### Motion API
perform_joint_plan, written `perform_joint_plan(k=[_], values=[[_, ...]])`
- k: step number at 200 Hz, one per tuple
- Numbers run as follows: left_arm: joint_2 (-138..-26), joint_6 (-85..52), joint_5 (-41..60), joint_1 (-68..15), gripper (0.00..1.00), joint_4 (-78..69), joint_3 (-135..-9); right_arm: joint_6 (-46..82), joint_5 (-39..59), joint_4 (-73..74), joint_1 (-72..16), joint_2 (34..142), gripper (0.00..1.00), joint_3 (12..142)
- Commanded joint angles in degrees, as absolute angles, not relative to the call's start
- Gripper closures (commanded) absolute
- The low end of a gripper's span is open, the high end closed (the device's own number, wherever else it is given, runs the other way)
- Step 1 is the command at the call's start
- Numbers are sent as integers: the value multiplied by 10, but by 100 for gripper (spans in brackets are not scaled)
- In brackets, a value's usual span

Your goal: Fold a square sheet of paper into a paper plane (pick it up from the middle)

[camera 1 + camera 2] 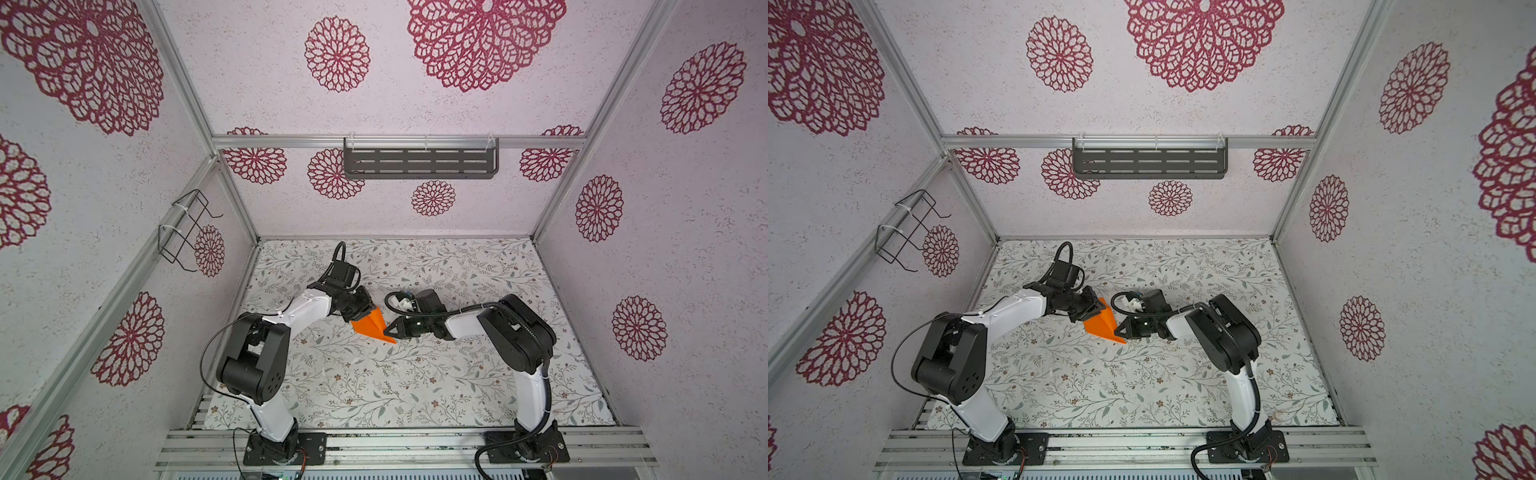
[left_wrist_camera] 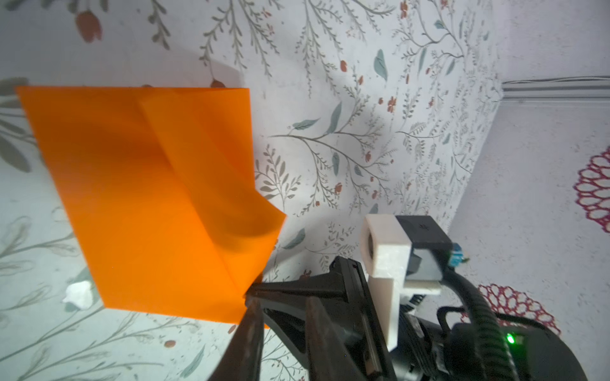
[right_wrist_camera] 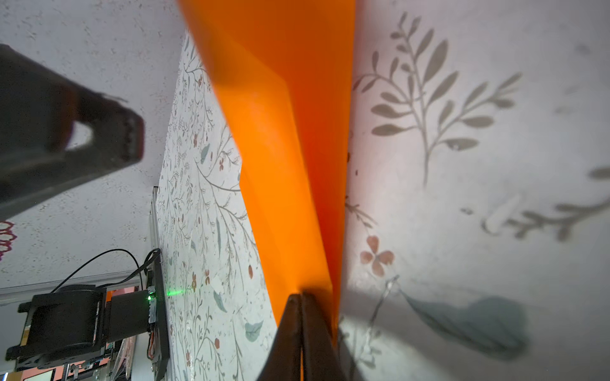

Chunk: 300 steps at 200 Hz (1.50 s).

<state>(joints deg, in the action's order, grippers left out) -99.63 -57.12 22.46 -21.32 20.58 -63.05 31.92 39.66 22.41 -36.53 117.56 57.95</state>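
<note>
While clenched on the paper plane [image 1: 370,326] at its point, holds it over the surface [image 1: 374,386] with the right hand [image 3: 302,296]. Cannot tell grip of left hand [image 1: 367,309]. Likely late creasing; next calls for steady tail pinch.

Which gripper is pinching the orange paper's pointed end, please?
The right gripper: its jaws are shut on the pointed end of the paper plane, while the left gripper sits at the wide end.
</note>
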Motion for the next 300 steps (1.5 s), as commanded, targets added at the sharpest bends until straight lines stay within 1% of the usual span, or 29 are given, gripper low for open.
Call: perform_joint_plan(k=[1, 31, 69, 155, 194, 264, 300], values=[[-1013, -568, 257, -210, 81, 140, -603, 305, 354, 164, -361, 1182, 92, 573], [-1042, -559, 270, -210, 86, 109, -600, 306, 354, 163, -361, 1181, 92, 572], [-1063, -553, 267, -207, 89, 93, -594, 307, 353, 165, -361, 1180, 92, 572], [-1082, -521, 261, -198, 89, 77, -576, 308, 351, 164, -361, 1178, 92, 569], [-1091, -537, 255, -198, 90, 68, -564, 307, 349, 163, -361, 1175, 92, 570], [-1101, -532, 239, -197, 92, 90, -559, 300, 356, 158, -362, 1135, 91, 577], [-1108, -525, 230, -196, 92, 114, -564, 280, 362, 128, -369, 1121, 91, 602]])
